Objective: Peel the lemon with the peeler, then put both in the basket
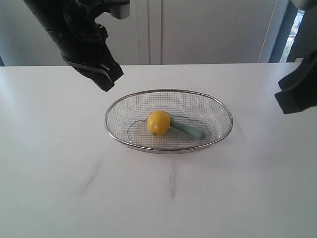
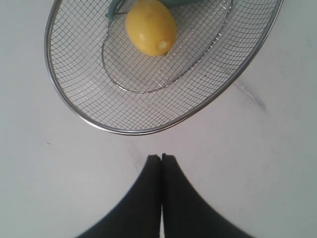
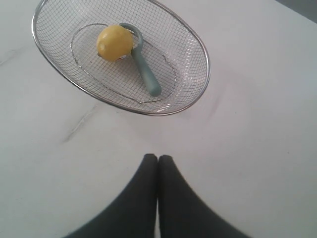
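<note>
Left arm (image 1: 79, 34) and right arm (image 1: 299, 89) were matte black, blocky; gripper fingers (image 2: 143, 203) tapered, curved, black.

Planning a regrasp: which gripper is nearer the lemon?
Left. The left gripper hovers outside the basket rim by the lemon; the right gripper sits farther off, on the peeler side.

Table (image 1: 59, 173) open around basket (image 1: 168, 90); lemon (image 1: 158, 122), peeler (image 1: 190, 130) fill basket centre.

Looks to me like a plain indoor robot test room.
I see a white, faintly veined tabletop (image 1: 59, 198), pale flat wall panels (image 1: 208, 29) behind it, and a strip of window (image 1: 293, 34) at the right edge.
</note>
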`<state>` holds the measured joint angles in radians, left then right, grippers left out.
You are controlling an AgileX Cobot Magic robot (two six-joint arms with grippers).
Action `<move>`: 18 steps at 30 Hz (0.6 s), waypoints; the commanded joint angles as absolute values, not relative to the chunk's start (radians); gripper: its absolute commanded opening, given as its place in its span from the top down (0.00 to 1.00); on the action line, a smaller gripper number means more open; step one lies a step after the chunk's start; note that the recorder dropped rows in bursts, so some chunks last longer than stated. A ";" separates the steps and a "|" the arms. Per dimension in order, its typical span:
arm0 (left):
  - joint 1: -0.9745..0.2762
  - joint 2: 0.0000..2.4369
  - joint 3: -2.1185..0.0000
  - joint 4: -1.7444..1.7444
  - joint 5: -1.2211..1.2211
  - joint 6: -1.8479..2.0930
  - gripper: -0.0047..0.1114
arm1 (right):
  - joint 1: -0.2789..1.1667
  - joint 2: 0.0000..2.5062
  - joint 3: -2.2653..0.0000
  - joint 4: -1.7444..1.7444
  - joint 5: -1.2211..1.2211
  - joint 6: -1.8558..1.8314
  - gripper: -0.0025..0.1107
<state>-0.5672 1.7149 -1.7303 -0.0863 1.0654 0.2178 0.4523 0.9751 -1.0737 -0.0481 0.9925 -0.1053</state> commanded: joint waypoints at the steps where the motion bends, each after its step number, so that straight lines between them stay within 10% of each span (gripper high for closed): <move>1: -0.570 1.702 -1.734 -0.095 1.084 0.209 0.96 | 0.448 0.968 -1.068 -0.052 0.982 -0.101 0.98; 18: -0.570 1.698 -1.729 -0.102 0.980 0.223 0.96 | 0.448 0.968 -1.068 -0.052 0.982 -0.101 0.98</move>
<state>-0.5672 1.7149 -1.7303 -0.0827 1.0396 0.2221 0.4523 0.9751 -1.0737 -0.0481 0.9925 -0.1053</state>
